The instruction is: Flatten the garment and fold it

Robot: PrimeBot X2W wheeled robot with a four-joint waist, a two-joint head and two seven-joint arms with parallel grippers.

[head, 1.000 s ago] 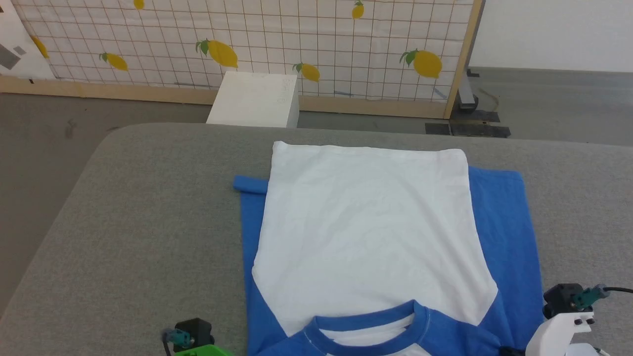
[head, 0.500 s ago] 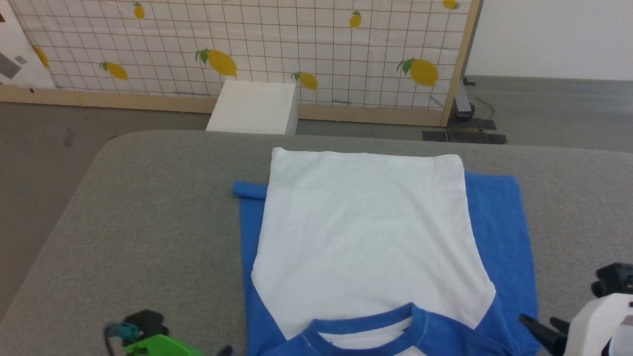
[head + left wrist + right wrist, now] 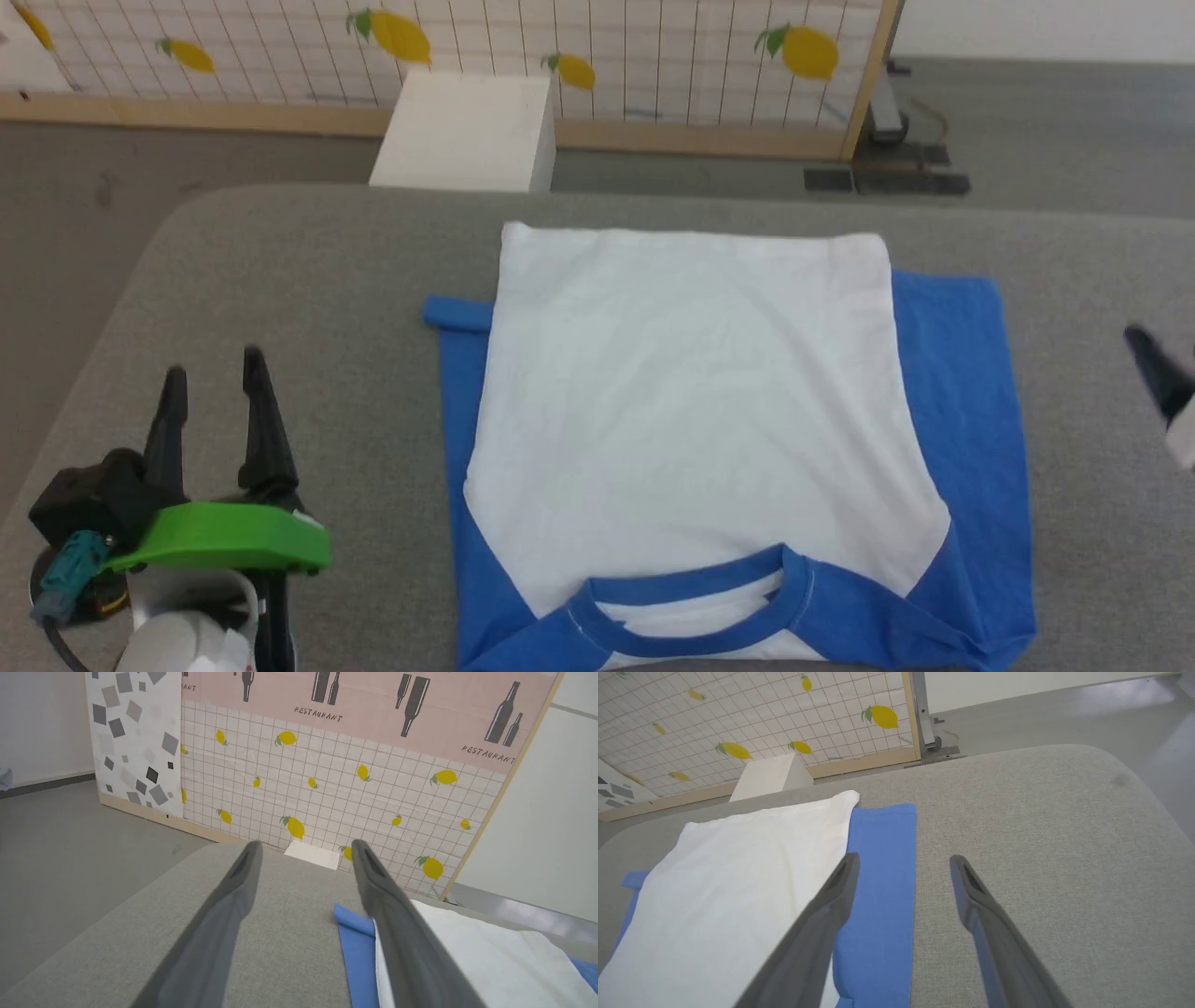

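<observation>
The garment (image 3: 691,420) lies folded on the grey table (image 3: 308,280), a white panel on top of blue sleeves, with the blue neck trim toward me. It also shows as the garment (image 3: 467,961) at the lower right of the left wrist view and as the garment (image 3: 738,882) at the left of the right wrist view. My left gripper (image 3: 215,364) stands open to the left of it, above bare cloth, with nothing between its fingers (image 3: 224,914). My right gripper (image 3: 903,858) is open and empty at the garment's right edge; one dark finger (image 3: 1153,369) shows at the right of the head view.
A white box (image 3: 462,131) stands on the floor behind the table's far edge. A lemon-print grid panel (image 3: 607,47) with a wooden frame runs across the back. Grey floor lies to the left and right. Bare table surface flanks the garment on both sides.
Both grippers went from low at the garment's near corners to open and apart from it: the left rose into view at the left, the right moved off to the right. The head camera tilted down.
</observation>
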